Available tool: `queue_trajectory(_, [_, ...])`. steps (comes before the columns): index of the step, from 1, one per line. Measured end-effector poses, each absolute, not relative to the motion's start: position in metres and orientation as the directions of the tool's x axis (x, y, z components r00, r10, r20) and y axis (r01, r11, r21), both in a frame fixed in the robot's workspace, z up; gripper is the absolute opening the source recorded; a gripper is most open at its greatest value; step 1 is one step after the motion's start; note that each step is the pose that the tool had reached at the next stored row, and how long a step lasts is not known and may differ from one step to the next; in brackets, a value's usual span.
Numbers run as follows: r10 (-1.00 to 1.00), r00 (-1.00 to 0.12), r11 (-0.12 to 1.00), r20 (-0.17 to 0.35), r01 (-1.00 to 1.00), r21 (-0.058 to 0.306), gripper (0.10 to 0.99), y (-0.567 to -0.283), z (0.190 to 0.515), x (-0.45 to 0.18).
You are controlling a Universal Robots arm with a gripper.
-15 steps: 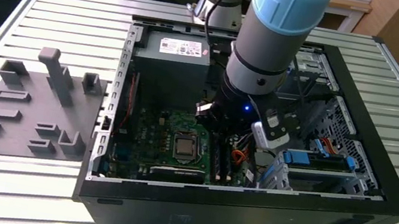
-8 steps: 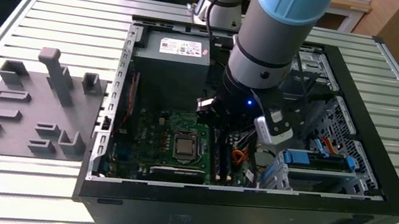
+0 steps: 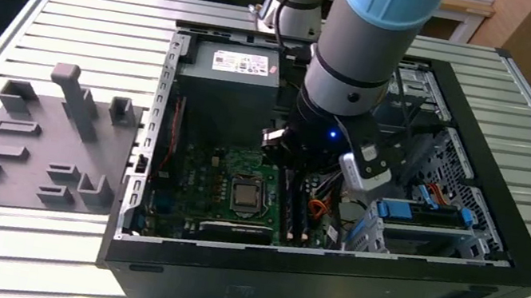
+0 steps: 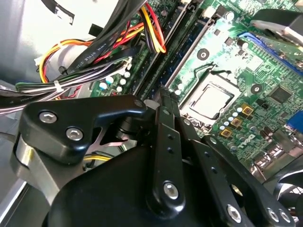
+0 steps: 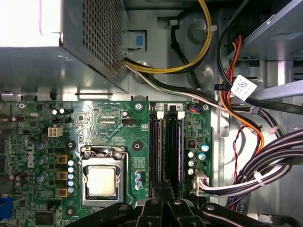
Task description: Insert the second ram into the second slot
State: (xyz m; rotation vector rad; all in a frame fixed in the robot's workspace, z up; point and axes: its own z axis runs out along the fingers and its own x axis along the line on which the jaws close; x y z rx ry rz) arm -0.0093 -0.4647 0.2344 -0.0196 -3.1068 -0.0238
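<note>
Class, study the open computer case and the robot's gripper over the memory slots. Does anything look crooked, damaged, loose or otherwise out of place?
Nothing stands out. The motherboard lies flat in the case, the memory slots run straight and parallel beside the processor socket, and the cables are bundled to one side. The gripper sits over the slots' end; whether a module is fully seated cannot be told.

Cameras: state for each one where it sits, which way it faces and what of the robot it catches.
Exterior view: off the arm, above the table, looking down into the open computer case; shows the arm.
First wrist view: on the wrist, facing straight down at the motherboard and memory slots; gripper at its edge.
Second wrist view: on the wrist, slanting across the board; gripper linkage up close.
Shared: all three show the processor socket.
</note>
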Motion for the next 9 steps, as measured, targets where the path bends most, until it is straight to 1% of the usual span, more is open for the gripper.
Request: queue_trajectory(9, [0.012, -0.999, 1.0, 0.035, 0.013, 0.015, 0.102, -0.4647, 0.2367, -0.0095])
